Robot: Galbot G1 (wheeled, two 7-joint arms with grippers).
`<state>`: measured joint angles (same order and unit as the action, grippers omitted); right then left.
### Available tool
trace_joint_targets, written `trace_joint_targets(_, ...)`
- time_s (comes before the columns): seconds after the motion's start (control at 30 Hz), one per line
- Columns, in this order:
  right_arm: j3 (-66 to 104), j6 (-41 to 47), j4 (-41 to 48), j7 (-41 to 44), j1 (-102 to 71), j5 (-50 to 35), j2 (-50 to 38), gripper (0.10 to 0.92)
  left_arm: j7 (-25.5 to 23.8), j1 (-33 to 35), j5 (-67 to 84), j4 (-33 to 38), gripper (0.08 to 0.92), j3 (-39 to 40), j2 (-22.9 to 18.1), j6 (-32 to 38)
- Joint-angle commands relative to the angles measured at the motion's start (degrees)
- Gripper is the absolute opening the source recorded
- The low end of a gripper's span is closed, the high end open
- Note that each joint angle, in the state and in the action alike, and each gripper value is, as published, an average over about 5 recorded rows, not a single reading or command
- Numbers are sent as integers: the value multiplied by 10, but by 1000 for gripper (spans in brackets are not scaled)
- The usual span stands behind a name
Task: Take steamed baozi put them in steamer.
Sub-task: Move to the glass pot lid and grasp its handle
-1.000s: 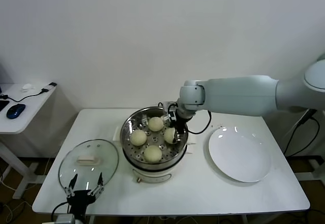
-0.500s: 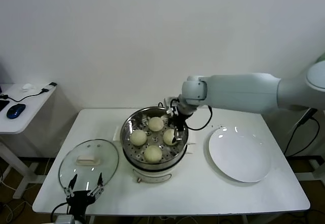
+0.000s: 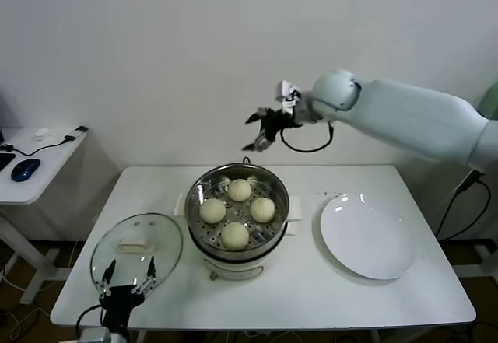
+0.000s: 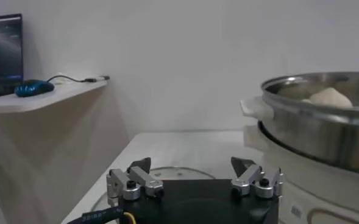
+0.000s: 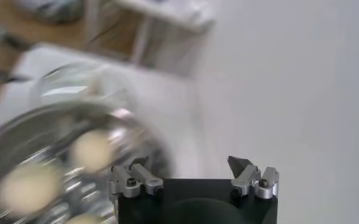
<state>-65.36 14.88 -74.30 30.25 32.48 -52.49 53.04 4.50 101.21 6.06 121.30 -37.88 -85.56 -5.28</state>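
Note:
Several cream-white baozi (image 3: 263, 209) lie on the perforated floor of the steel steamer (image 3: 198, 189), which stands on its white base mid-table. My right gripper (image 3: 256, 131) is open and empty, raised well above the steamer's far rim, near the wall. In the right wrist view the gripper (image 5: 190, 165) has its fingers wide apart, with blurred baozi (image 5: 92, 150) in the steamer below. My left gripper (image 3: 127, 274) is open and parked at the table's near left edge, over the glass lid. In the left wrist view the gripper (image 4: 191, 165) sits beside the steamer (image 4: 325, 122), and one baozi (image 4: 329, 97) shows over the rim.
A flat glass lid with a white knob (image 3: 134, 245) lies left of the steamer. An empty white plate (image 3: 366, 238) lies right of it. A side table (image 3: 31, 164) with a blue mouse stands at far left. The wall is close behind the right gripper.
My right gripper has let go of the baozi on the steamer's right side and risen out of the pot, up towards the wall. The left arm has barely moved.

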Motion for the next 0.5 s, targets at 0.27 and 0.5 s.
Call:
trace_joint_targets(0.27,773,-35,-196,-312,-748,148,-238,823,2,-27,36,-28,823,-7,18,29)
trace_joint_targets(0.5,985,-119,-212,-287,-996,217,-111,823,-2,-48,1,-59,823,-14,37,75)
